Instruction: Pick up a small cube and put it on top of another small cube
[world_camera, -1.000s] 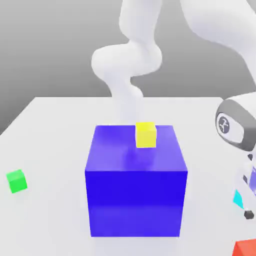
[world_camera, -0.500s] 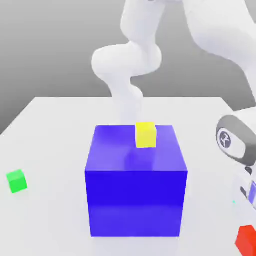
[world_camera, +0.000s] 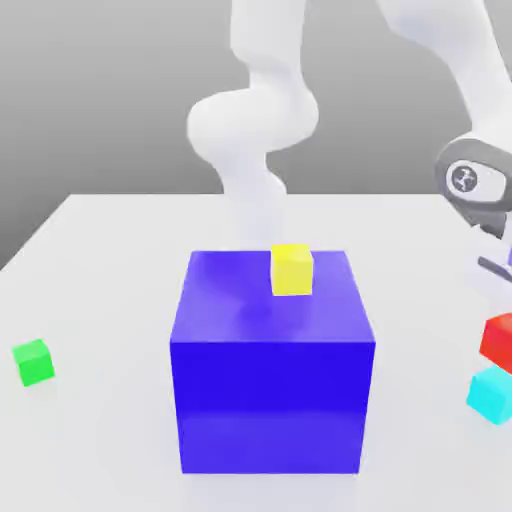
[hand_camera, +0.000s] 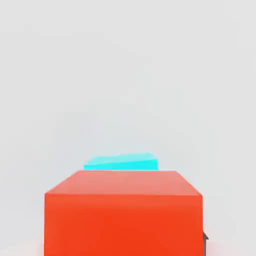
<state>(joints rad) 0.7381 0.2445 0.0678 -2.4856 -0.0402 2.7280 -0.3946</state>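
The fingers, themselves unseen, apparently grasp the red cube (world_camera: 499, 339) aloft; next, lower it squarely onto the cyan cube (world_camera: 492, 394) at its 6 o'clock.

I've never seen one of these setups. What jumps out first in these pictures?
The big blue cube dominates the middle of the white table, with a small yellow cube sitting on top of it. At the exterior view's right edge, a red cube hangs in the air under the white arm, just above a cyan cube on the table. A lone green cube sits far off at the exterior view's left.
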